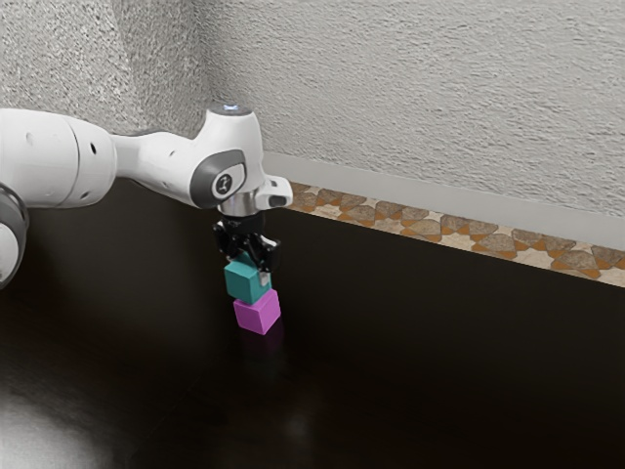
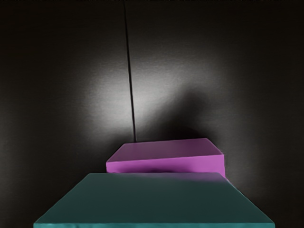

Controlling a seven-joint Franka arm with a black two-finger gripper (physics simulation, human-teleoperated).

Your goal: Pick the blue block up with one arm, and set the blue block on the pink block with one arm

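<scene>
Hand grips blue blk atop pink blk.

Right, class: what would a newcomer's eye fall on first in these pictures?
The blue block, held by the gripper just over the pink block, stands out in the middle of the dark table. The white arm reaches in from the exterior view's left.
</scene>
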